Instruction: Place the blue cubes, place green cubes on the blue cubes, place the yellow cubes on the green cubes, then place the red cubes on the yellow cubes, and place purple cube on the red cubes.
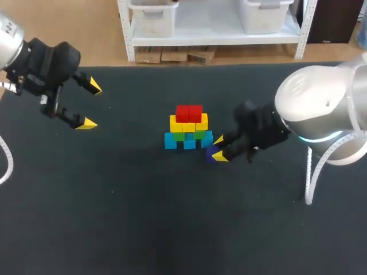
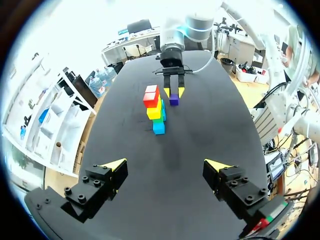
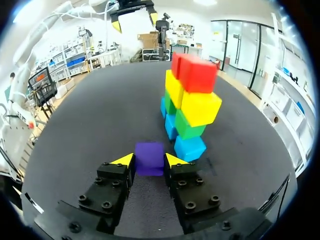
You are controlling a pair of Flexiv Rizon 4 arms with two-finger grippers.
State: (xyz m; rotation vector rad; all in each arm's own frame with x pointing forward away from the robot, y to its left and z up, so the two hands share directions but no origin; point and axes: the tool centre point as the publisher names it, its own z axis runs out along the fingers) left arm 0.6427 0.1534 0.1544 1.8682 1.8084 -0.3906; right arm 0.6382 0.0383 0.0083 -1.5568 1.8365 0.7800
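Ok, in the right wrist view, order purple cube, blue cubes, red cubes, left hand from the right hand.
1. purple cube, held in the right hand.
2. blue cubes, just ahead, at the stack's base.
3. red cubes, atop the stack.
4. left hand, far across the table.

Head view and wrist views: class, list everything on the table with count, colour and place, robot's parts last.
table: one, black, under everything.
blue cubes: three, blue, bottom row, mid-table.
green cubes: two, green, on the blue cubes.
yellow cubes: two or three, yellow, on the green cubes.
red cubes: two, red, topmost.
purple cube: one, purple, beside the blue cubes, in the right gripper.
left gripper: one, yellow-tipped, open, left of the blue cubes.
right gripper: one, yellow-tipped, shut on the purple cube.
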